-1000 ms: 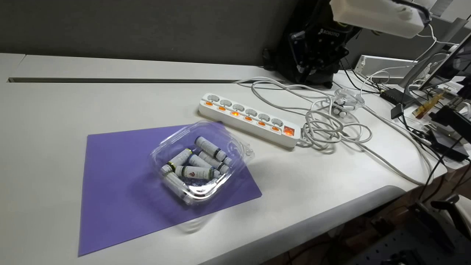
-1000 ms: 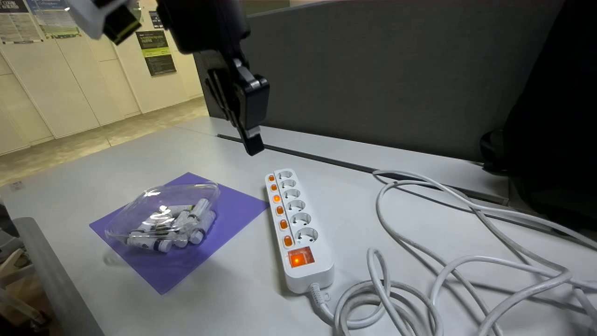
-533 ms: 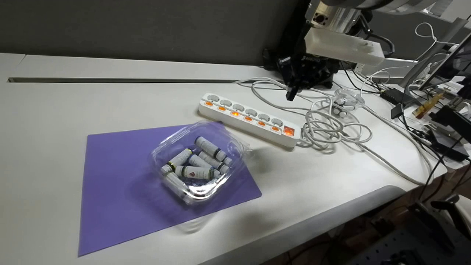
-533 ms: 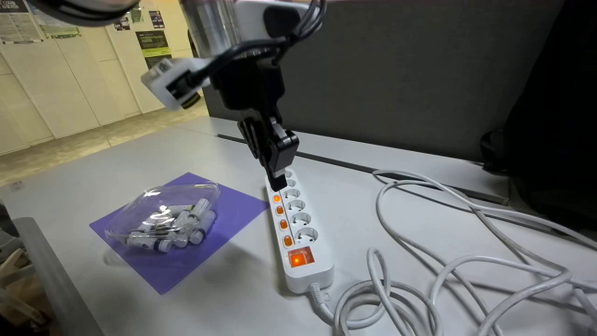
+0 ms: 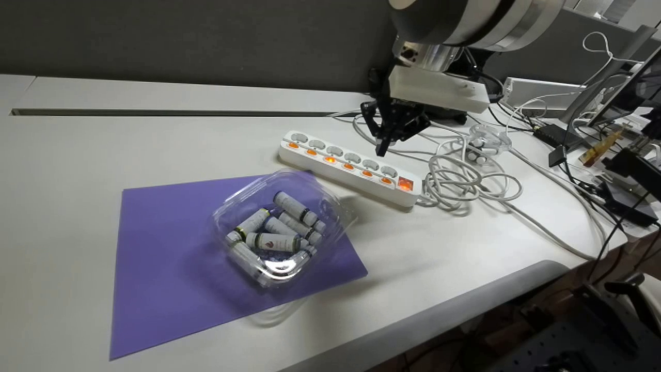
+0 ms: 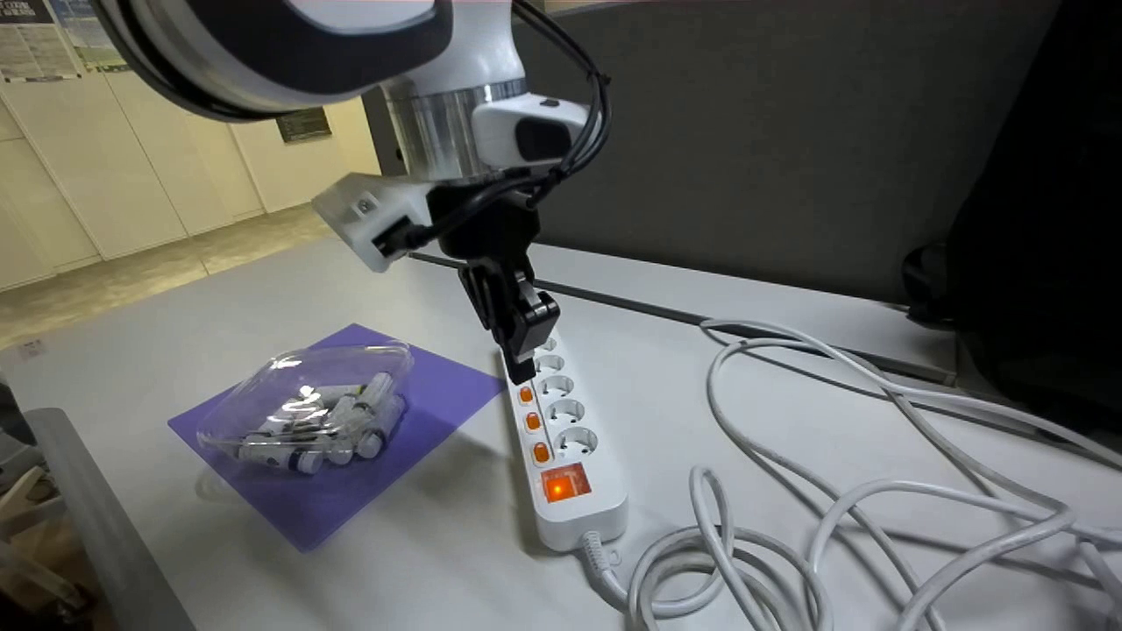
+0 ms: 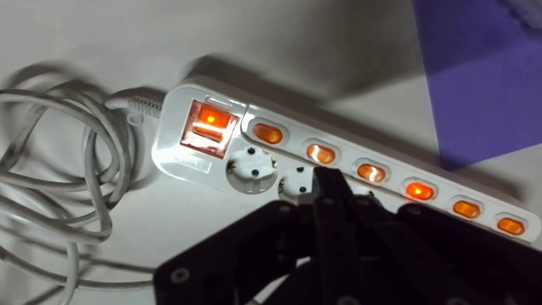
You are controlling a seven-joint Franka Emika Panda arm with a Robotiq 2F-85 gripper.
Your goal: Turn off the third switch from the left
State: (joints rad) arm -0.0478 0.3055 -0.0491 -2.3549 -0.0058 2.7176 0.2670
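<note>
A long white power strip (image 5: 361, 183) lies on the table with a row of small orange-red switches; it also shows in the wrist view (image 7: 173, 146). The third switch (image 5: 329, 159) from the cord-free end glows brighter than its neighbours. It is also lit in the wrist view (image 7: 419, 191), right of the fingertips. In an exterior view the gripper hides it. My gripper (image 5: 381, 151) is shut and empty, pointing down above the strip. In the wrist view its fingertips (image 7: 332, 178) appear over the sockets near the cord end. The other exterior picture also shows the gripper (image 6: 522, 370) above the strip.
A larger lit main switch (image 7: 210, 127) sits at the strip's cord end. Loose white cables (image 5: 454, 175) coil beside that end. A clear plastic box (image 5: 281, 227) of small vials stands on a purple sheet (image 5: 160, 289) near the strip. A dark partition (image 5: 206, 46) stands behind.
My arm has come down and across towards the strip, so the gripper now hangs close above it. The gripper stays shut. The third switch stays lit.
</note>
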